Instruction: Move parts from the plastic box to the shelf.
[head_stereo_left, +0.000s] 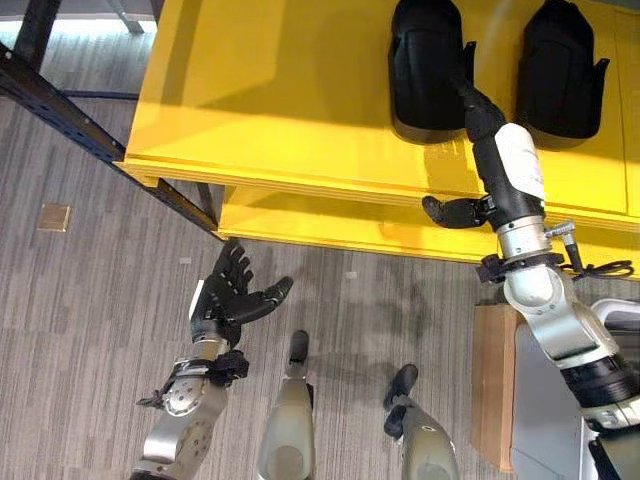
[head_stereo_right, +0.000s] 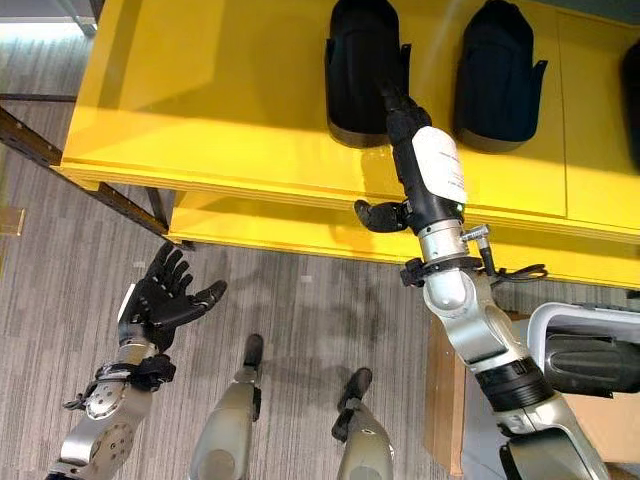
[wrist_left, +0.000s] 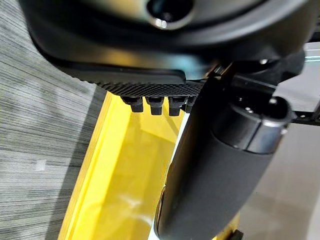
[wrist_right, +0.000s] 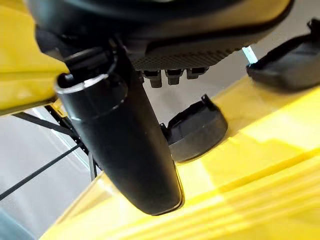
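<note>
Two black parts (head_stereo_left: 428, 70) (head_stereo_left: 558, 70) lay side by side on the yellow shelf (head_stereo_left: 270, 90) | my right hand (head_stereo_left: 478, 110) reached over the shelf, fingertips at the left part, fingers straight, grasping nothing | my left hand (head_stereo_left: 228, 295) hung relaxed above grey carpet (head_stereo_left: 80, 310) | dark rack frame (head_stereo_left: 70, 120) beside shelf | cardboard box (head_stereo_left: 492, 380) on floor.

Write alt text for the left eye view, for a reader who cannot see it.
The right robot hand reaches over a yellow shelf, fingers straight, at the nearer of two black parts lying on it. The left robot hand hangs open and empty above grey carpet.
</note>
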